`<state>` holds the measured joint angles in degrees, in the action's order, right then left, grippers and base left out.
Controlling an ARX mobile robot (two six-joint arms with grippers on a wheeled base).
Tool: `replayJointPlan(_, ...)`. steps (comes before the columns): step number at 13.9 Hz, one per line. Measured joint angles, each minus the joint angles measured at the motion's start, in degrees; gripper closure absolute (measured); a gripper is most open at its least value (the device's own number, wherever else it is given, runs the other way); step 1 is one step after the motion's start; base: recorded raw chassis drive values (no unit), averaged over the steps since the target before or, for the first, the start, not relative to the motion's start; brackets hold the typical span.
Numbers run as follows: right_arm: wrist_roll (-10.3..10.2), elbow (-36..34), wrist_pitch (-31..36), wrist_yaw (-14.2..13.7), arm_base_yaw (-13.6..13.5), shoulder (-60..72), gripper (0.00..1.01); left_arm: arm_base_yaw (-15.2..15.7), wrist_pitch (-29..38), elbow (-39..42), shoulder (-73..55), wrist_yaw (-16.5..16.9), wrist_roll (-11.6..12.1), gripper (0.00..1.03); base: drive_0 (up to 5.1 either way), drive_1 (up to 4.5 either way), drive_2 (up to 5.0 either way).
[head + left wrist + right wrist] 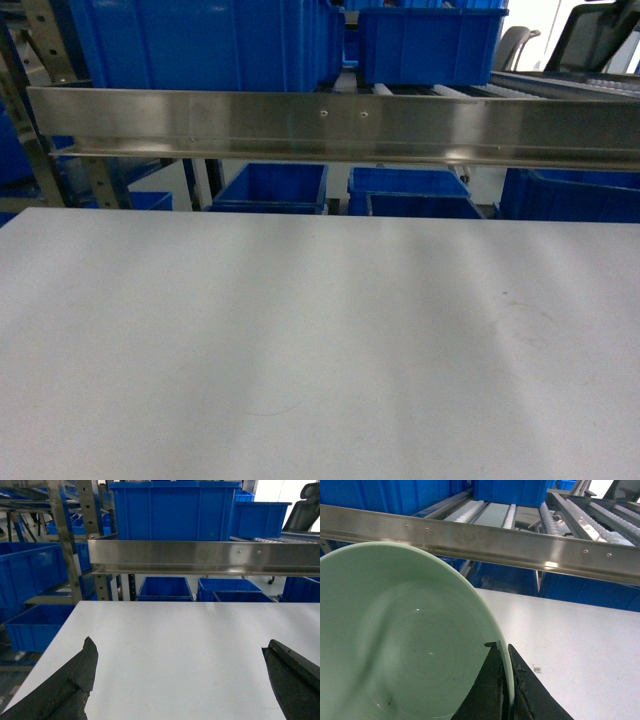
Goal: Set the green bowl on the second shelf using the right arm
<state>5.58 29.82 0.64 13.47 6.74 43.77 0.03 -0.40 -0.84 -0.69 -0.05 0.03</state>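
The pale green bowl (pixel 405 640) fills the left of the right wrist view, held above the white table. My right gripper (pixel 506 647) is shut on its rim, one finger inside the bowl and one outside. Ahead of the bowl runs the steel front bar of the second shelf (pixel 520 545), with white roller rails (pixel 510 515) behind it. In the head view the same shelf bar (pixel 330 125) crosses the frame; neither the bowl nor either gripper shows there. My left gripper (pixel 180 643) stands open over the bare table, holding nothing.
Big blue crates (pixel 200 40) (pixel 430 40) stand on the shelf, and more blue crates (pixel 270 188) sit below it behind the white table (pixel 300 340). A steel rack upright (pixel 60 540) rises at the left. A dark chair (pixel 600 35) stands at the far right.
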Motion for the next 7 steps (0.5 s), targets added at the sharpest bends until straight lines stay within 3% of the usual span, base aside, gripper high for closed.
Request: replayJointPlan(7,0.0,-0.02,0.0,0.0,0.0,-0.02,0.99,0.0,0.15,0.0,0.0,0.0,0.0,0.05,-4.9,1.56,3.2)
